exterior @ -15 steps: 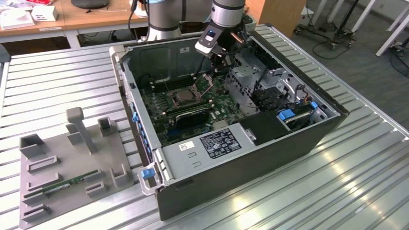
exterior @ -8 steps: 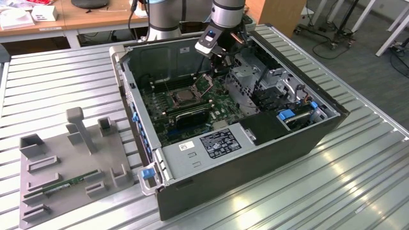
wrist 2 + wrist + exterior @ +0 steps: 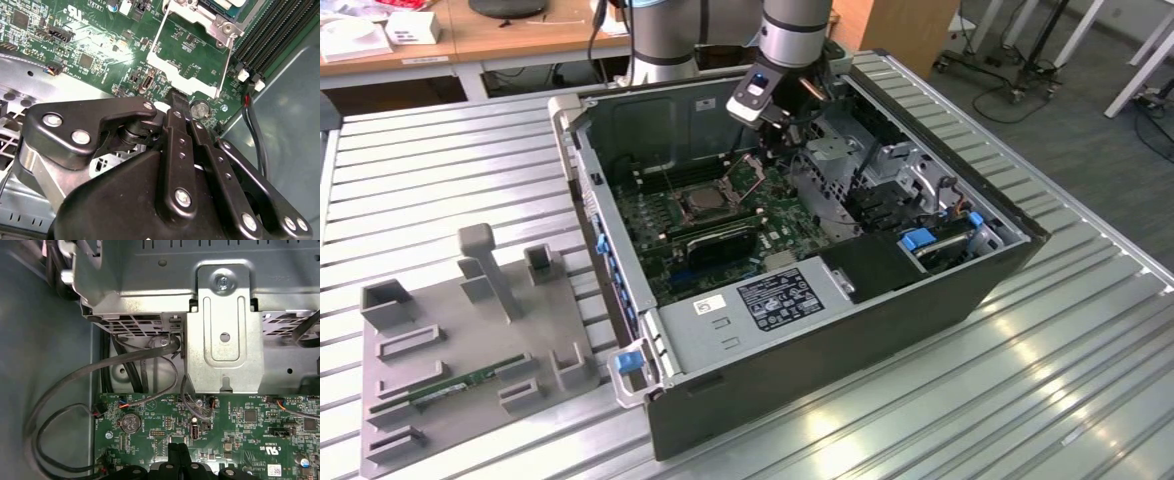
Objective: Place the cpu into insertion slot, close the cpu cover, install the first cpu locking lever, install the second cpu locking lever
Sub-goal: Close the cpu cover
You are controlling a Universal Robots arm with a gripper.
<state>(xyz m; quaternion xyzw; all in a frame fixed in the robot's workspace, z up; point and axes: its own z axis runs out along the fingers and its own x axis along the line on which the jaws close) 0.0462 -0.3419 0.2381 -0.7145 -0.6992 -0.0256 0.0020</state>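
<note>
Now your black two-finger gripper (image 3: 179,99) is pinched narrow on the edge of the raised thin silvery square-frame cpu cover (image 3: 192,82).

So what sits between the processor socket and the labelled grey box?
In the exterior view, long black memory slots on the green board lie between the socket and the grey box.

circuit board (image 3: 90,45) green | cpu cover (image 3: 200,87) silvery (bare metal) | table (image 3: 440,170) grey, ribbed
</note>
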